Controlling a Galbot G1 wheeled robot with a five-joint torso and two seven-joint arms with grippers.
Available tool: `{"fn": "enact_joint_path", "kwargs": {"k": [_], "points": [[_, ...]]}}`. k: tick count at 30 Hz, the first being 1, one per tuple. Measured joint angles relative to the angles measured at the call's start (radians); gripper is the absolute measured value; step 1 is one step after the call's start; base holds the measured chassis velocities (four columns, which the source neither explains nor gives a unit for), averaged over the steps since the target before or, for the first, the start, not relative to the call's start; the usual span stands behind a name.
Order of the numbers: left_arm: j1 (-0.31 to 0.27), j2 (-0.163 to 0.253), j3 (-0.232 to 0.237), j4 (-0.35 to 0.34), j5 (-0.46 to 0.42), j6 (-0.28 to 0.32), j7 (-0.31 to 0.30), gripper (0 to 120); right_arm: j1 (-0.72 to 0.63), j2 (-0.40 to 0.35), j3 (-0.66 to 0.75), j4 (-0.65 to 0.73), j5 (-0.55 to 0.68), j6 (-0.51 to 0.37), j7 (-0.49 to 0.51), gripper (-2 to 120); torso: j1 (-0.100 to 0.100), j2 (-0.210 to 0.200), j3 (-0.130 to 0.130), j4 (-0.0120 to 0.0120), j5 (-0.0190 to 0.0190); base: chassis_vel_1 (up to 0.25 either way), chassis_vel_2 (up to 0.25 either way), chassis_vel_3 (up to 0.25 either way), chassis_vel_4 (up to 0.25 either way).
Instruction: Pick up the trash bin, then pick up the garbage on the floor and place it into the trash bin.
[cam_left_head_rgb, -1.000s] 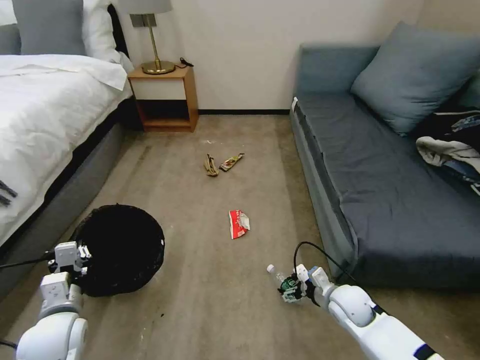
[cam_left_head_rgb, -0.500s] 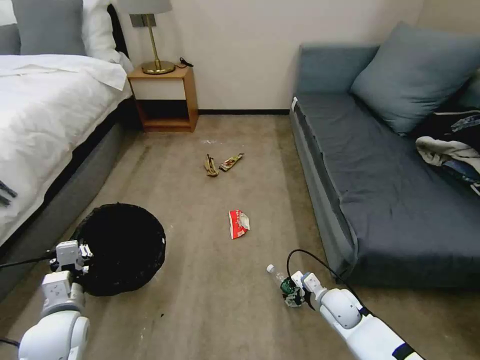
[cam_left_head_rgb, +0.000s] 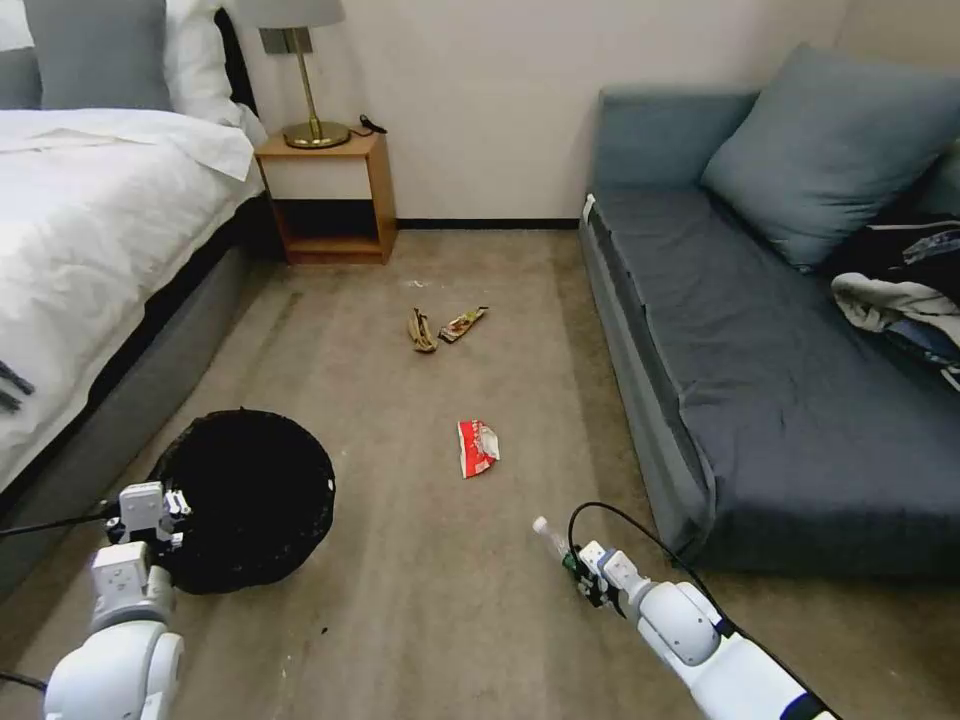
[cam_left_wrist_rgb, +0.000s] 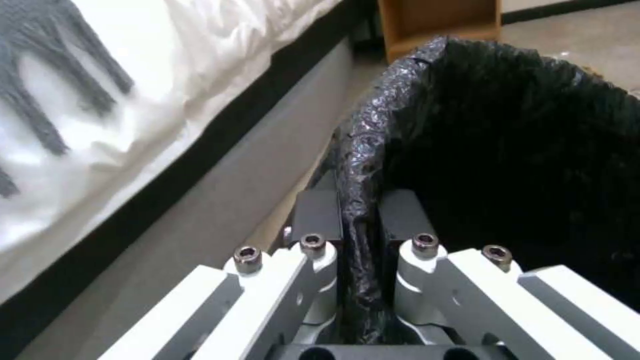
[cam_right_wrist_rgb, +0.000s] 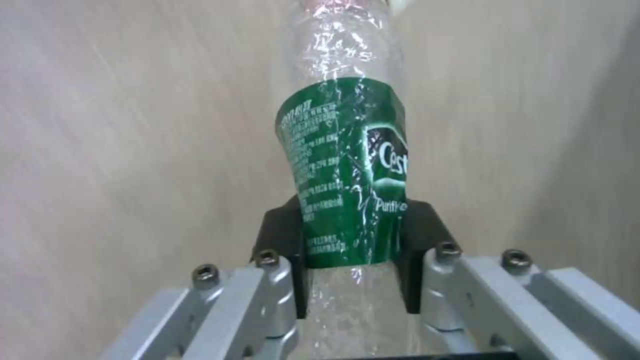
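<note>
The black trash bin (cam_left_head_rgb: 245, 495) sits low at the left beside the bed, and my left gripper (cam_left_head_rgb: 170, 507) is shut on its lined rim (cam_left_wrist_rgb: 363, 165). My right gripper (cam_left_head_rgb: 582, 578) is shut on the clear plastic bottle (cam_right_wrist_rgb: 343, 165), its black pads squeezing the green label; the bottle's white cap (cam_left_head_rgb: 540, 523) points away from me above the carpet floor (cam_left_head_rgb: 400, 600). More garbage lies on the floor: a red-and-white wrapper (cam_left_head_rgb: 477, 446) in the middle, and farther off a brown banana peel (cam_left_head_rgb: 421, 331) next to a gold-brown snack wrapper (cam_left_head_rgb: 463, 323).
A bed (cam_left_head_rgb: 90, 250) with white sheets runs along the left. A wooden nightstand (cam_left_head_rgb: 328, 200) with a lamp stands at the back wall. A grey-blue sofa (cam_left_head_rgb: 780, 340) with a cushion and a heap of clothes (cam_left_head_rgb: 905, 290) lines the right. Carpet lies open between them.
My right gripper has closed on the bottle and moved down a little, tipping its cap upward. The left gripper and the bin have shifted only slightly.
</note>
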Motion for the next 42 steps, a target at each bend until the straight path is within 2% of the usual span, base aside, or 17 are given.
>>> {"fn": "enact_joint_path", "kwargs": {"k": [2,3,7,8,9,11,12,15,16,19,23,27,31,42], "points": [[0.000,-0.015,0.015,0.005,0.012,0.000,0.001,8,0.015,-0.011,-0.051,0.087,0.040,0.066,0.020,22,0.000,0.000,0.000,0.0000,-0.0001,0.000,0.000,0.000,0.000],[0.000,-0.015,0.015,0.005,0.012,0.000,0.001,8,0.015,-0.011,-0.051,0.087,0.040,0.066,0.020,22,0.000,0.000,0.000,0.0000,-0.0001,0.000,0.000,0.000,0.000],[-0.001,-0.040,0.032,0.005,0.031,-0.001,0.010,8,0.104,-0.006,-0.182,0.141,0.179,0.259,0.013,22,0.000,0.000,0.000,0.0004,-0.0003,0.000,0.000,0.000,0.000],[-0.001,-0.040,0.032,0.005,0.031,-0.001,0.010,8,0.104,-0.006,-0.182,0.141,0.179,0.259,0.013,22,0.000,0.000,0.000,0.0004,-0.0003,0.000,0.000,0.000,0.000],[-0.003,-0.044,0.034,0.005,0.036,-0.001,0.012,8,0.128,0.001,-0.212,0.138,0.208,0.303,0.001,22,0.000,0.000,0.000,0.0002,-0.0003,0.000,0.000,0.000,0.000],[-0.006,-0.047,0.035,0.008,0.042,-0.001,0.016,8,0.202,0.031,-0.284,0.099,0.269,0.410,-0.019,22,0.000,0.000,0.000,0.0001,0.0000,0.000,0.000,0.000,0.000],[-0.006,-0.047,0.035,0.008,0.042,-0.001,0.016,8,0.202,0.031,-0.284,0.099,0.269,0.410,-0.019,22,0.000,0.000,0.000,0.0001,0.0000,0.000,0.000,0.000,0.000],[-0.008,-0.057,0.038,0.010,0.044,0.000,0.024,8,0.342,0.110,-0.382,-0.023,0.361,0.553,-0.049,22,0.000,0.000,0.000,0.0006,-0.0001,0.000,0.000,0.000,0.000],[-0.008,-0.057,0.038,0.010,0.044,0.000,0.024,8,0.342,0.110,-0.382,-0.023,0.361,0.553,-0.049,22,0.000,0.000,0.000,0.0006,-0.0001,0.000,0.000,0.000,0.000],[-0.014,-0.066,0.040,0.010,0.045,0.001,0.033,8,0.427,0.194,-0.450,-0.131,0.410,0.652,-0.059,22,0.000,0.000,0.000,0.0003,-0.0002,0.000,0.000,0.000,0.000],[-0.016,-0.067,0.040,0.007,0.047,0.003,0.038,8,0.475,0.247,-0.526,-0.187,0.450,0.711,-0.054,22,0.000,0.000,0.000,0.0003,-0.0002,0.000,0.000,0.000,0.000],[-0.017,-0.067,0.040,0.005,0.048,0.003,0.040,8,0.492,0.261,-0.559,-0.204,0.461,0.728,-0.048,22,0.000,0.000,0.000,0.0004,-0.0002,0.000,0.000,0.000,0.000],[-0.025,-0.087,0.042,-0.004,0.051,0.004,0.044,8,0.547,0.334,-0.634,-0.309,0.427,0.786,-0.061,22,0.000,0.000,0.000,0.0002,-0.0004,0.000,0.000,0.000,0.000],[-0.004,-0.107,0.039,-0.052,0.058,0.005,0.049,8,0.538,0.407,-0.653,-0.354,0.361,0.753,0.037,25,0.000,0.000,0.000,0.0004,0.0000,0.000,0.000,0.000,0.000]]}}
